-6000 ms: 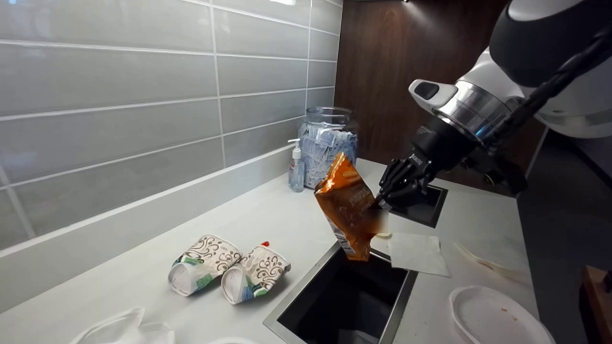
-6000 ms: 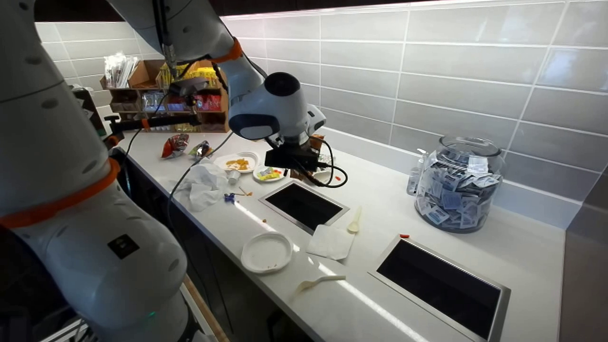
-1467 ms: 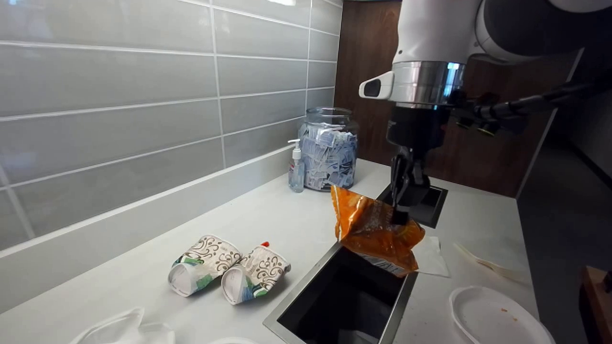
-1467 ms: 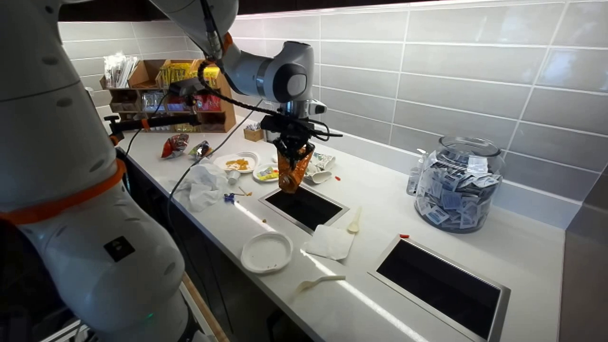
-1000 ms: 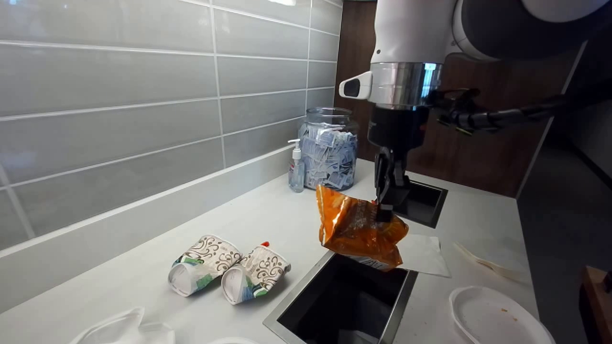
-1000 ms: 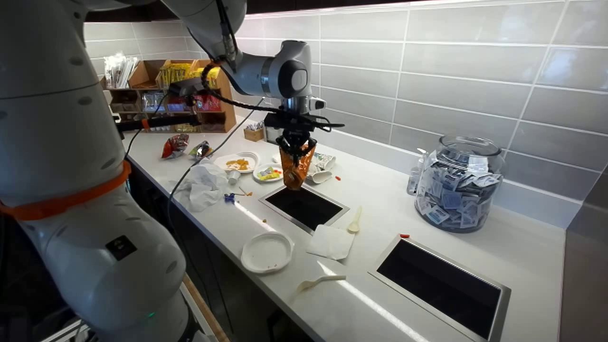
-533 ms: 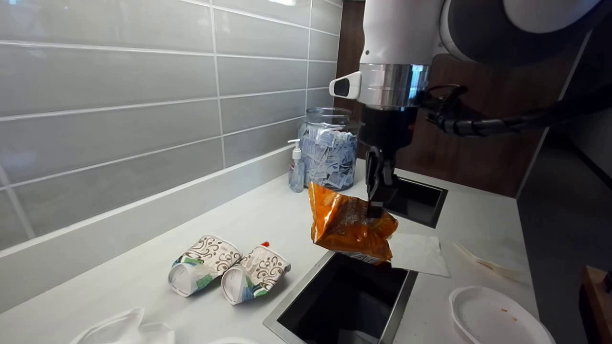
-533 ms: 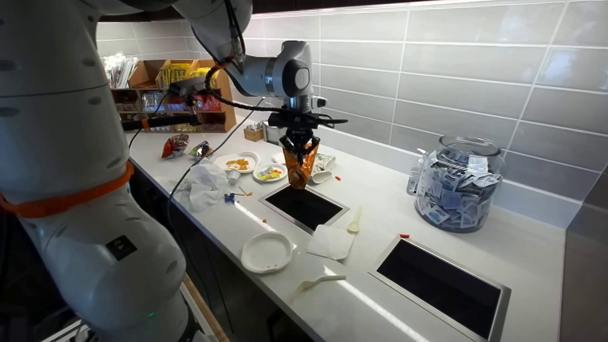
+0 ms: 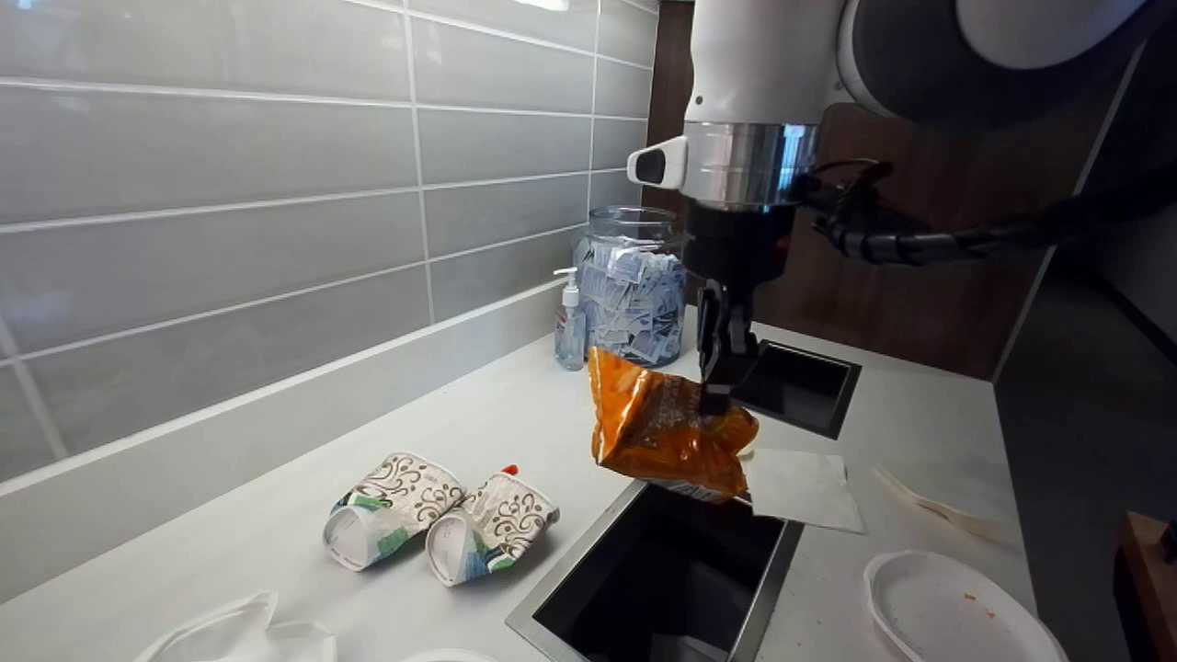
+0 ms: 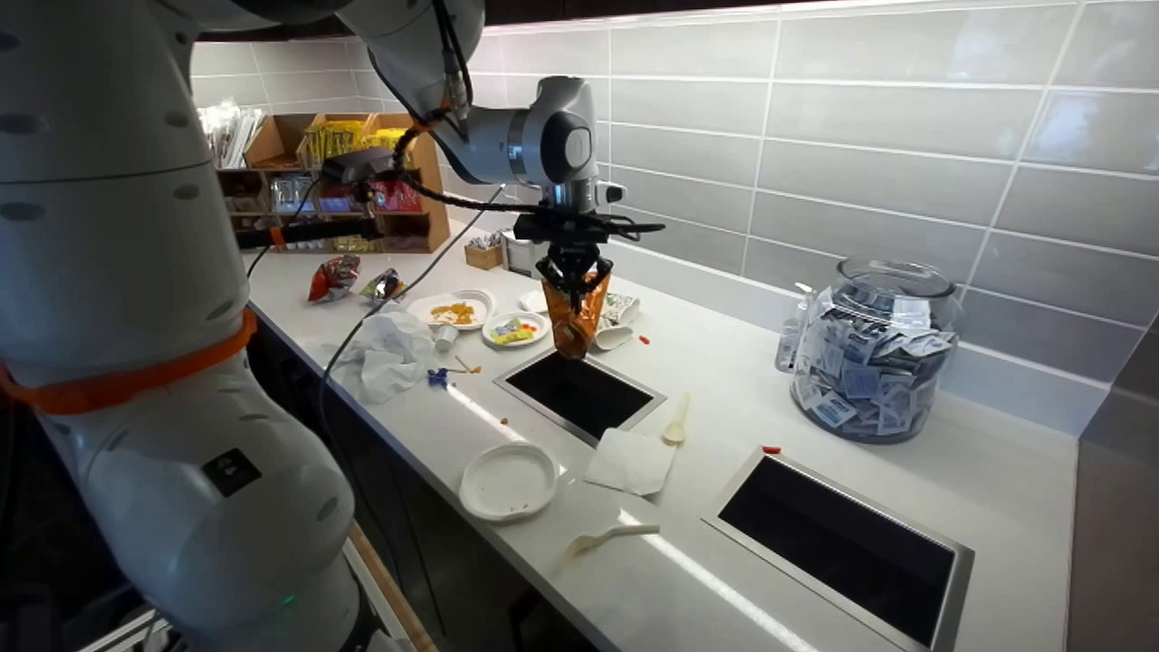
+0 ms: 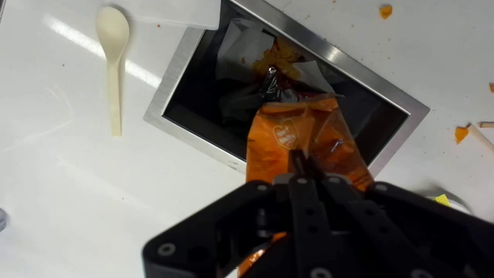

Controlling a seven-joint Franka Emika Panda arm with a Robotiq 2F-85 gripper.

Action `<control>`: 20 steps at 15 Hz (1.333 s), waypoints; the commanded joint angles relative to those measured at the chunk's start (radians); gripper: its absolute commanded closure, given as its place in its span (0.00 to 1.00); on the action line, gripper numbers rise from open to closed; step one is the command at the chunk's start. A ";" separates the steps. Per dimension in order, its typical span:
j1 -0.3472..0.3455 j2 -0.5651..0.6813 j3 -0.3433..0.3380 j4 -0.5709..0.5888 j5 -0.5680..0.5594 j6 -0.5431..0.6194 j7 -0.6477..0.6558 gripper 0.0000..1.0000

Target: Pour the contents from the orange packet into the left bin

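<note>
Leftward of my fingers [image 11: 305, 200], and well apart from them in the wrist view, a pale spoon [image 11: 113, 58] lies on the white counter [image 11: 88, 181]. Nearer to them, a white napkin [image 11: 189, 13] overlaps one corner of the left bin [image 11: 193, 138], whose metal-rimmed opening spreads beneath and beyond my fingers and contains white paper [image 11: 241, 50] and yellow-orange pieces [image 11: 281, 58]. At centre, my fingers are together, clamped on the orange packet [image 11: 270, 146]; it reaches past their tips, partly across the opening, and in both exterior views hangs from them over the bin's end. Which end is its mouth I cannot tell. To the right of my fingers follow a small yellow item [image 11: 442, 200], partly hidden, then orange fragments [image 11: 461, 134] beside a pale stick [image 11: 481, 137], both well apart from them on the counter.
</note>
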 commanded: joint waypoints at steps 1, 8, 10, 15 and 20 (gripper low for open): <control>0.008 0.013 -0.001 0.021 -0.036 -0.043 0.034 1.00; 0.009 0.016 -0.001 0.023 -0.045 -0.044 0.057 0.48; 0.009 0.016 -0.001 0.023 -0.046 -0.044 0.061 0.33; 0.010 0.017 -0.001 0.025 -0.046 -0.045 0.075 0.00; 0.010 0.017 -0.001 0.025 -0.039 -0.046 0.094 0.00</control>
